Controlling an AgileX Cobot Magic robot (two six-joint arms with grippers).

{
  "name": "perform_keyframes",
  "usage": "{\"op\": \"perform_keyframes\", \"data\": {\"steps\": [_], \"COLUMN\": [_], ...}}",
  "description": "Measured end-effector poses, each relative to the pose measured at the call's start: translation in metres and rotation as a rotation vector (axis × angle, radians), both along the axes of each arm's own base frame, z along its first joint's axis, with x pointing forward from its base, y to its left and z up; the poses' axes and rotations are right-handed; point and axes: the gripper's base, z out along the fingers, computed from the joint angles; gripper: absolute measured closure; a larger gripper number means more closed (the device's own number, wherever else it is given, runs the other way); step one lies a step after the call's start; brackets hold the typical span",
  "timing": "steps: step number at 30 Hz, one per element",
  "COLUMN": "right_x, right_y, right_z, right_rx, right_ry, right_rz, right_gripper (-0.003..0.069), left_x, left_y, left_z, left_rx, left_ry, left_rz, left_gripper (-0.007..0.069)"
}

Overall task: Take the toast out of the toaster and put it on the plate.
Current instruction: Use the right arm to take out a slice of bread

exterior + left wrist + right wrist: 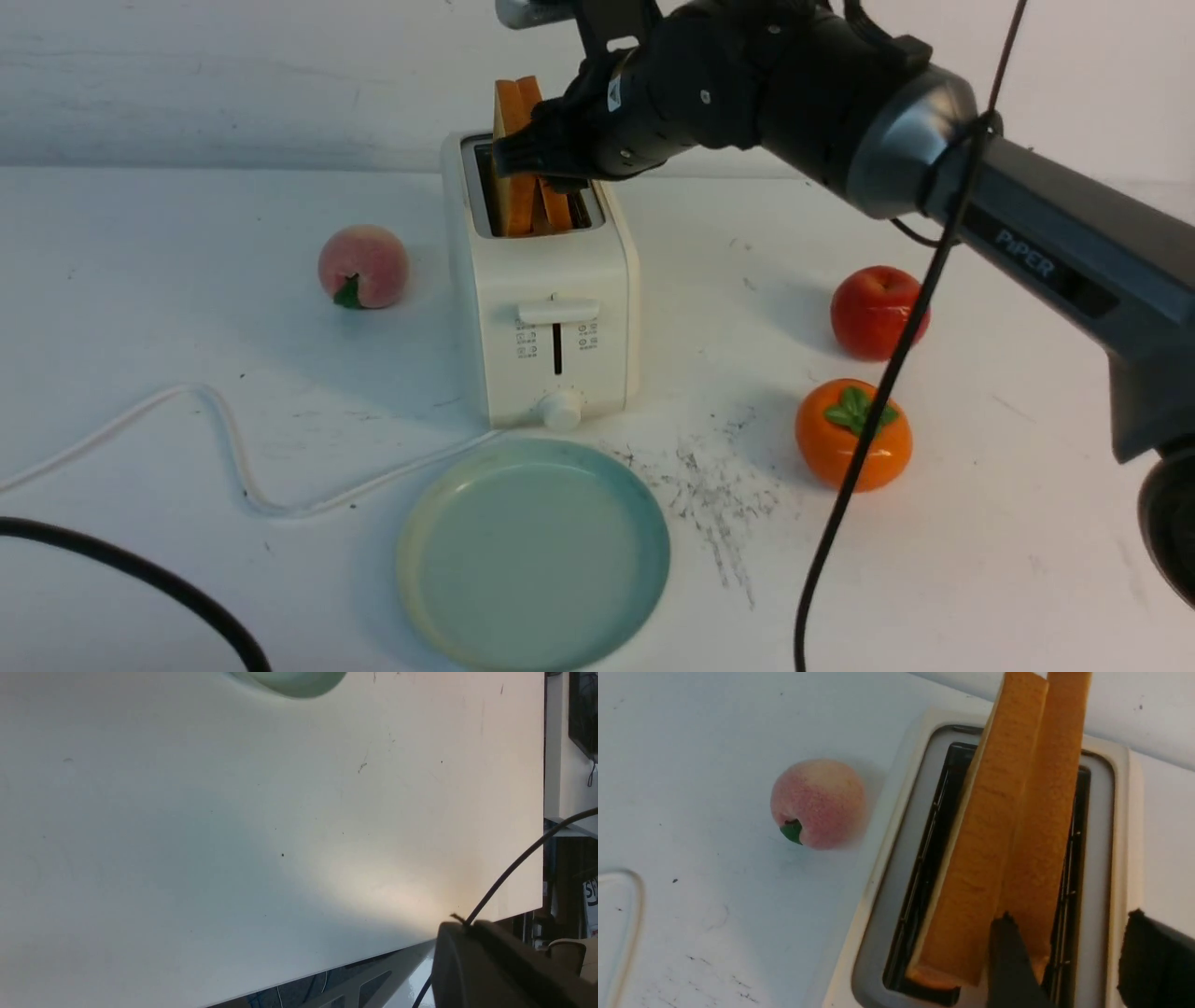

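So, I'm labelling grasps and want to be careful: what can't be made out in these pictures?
- Front view: the arm's own wrist hides how the right gripper stands around the toast.
- Right wrist view: the bottom edge cuts off its fingers; contact with the toast is unclear.
- Left wrist view: the top edge cuts off most of the plate.
- Front view: icons on the toaster are too small.

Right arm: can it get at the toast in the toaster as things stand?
Probably yes. The right gripper hangs over the toaster, jaws open at the toast, which stands well proud of the slot. Nothing else blocks it.
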Motion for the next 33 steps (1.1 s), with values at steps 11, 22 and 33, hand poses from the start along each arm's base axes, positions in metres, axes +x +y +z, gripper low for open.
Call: {"op": "perform_keyframes", "data": {"steps": [11, 22, 33], "right_x": [0.008, 0.010, 0.009], "right_y": [0.007, 0.010, 0.010], "right_z": [-0.008, -0.010, 0.004], "right_rx": [0.037, 0.053, 0.098], "right_ry": [-0.043, -0.058, -0.131], "right_rz": [0.011, 0.015, 0.023], "right_gripper": [0.0315, 0.0312, 0.0310], "left_x": [0.000, 0.000, 0.002], "left_y": [0.000, 0.000, 0.001], "left_z": [0.000, 0.000, 0.000], "left_rx": [0.002, 0.003, 0.006], "left_ry": [-0.001, -0.003, -0.013], "left_rz": [0.001, 0.003, 0.014], "left_gripper": [0.0638, 0.0634, 0.0624]}}
